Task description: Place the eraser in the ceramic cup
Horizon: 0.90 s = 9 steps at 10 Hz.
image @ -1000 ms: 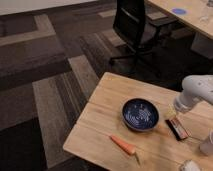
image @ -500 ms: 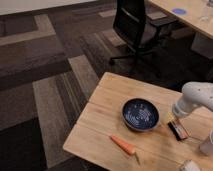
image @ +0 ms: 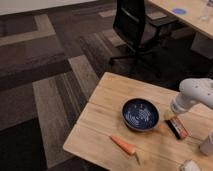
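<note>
My gripper hung at frame right, the eraser just below it, slanting down-right. Open or closed, I couldn't tell.

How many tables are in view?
2. The near table holds the bowl, with the claw beside it; the other table stands top right, behind the chair. Others may lie offscreen.

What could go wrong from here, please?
The end effector hangs right over the eraser, which lies flat near the blue bowl; a skewed descent could push it away or bump the bowl. The ceramic cup is narrow and partly out of view, so the drop could miss.
</note>
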Motion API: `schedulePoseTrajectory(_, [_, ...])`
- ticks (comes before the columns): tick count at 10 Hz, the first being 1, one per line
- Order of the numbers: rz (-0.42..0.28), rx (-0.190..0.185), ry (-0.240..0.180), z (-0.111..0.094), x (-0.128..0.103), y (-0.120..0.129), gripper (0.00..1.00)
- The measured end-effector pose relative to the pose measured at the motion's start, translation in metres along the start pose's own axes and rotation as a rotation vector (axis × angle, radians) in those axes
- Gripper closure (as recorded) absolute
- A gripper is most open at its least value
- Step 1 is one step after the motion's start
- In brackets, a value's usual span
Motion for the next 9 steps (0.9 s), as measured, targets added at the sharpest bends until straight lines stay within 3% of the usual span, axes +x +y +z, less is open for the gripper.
schedulePoseTrajectory(2, [-0.026, 0.035, -0.019, -0.031, -0.015, -0.008, 1.00])
schedulePoseTrajectory(5, [-0.040, 0.134, -0.093, -0.103, -0.045, -0.053, 1.00])
schedulePoseTrajectory(7, [-0.012, 0.172, -0.128, -0.131, -0.043, -0.071, 1.00])
schedulePoseTrajectory(9, [0.044, 0.214, -0.136, -0.149, -0.022, -0.082, 1.00])
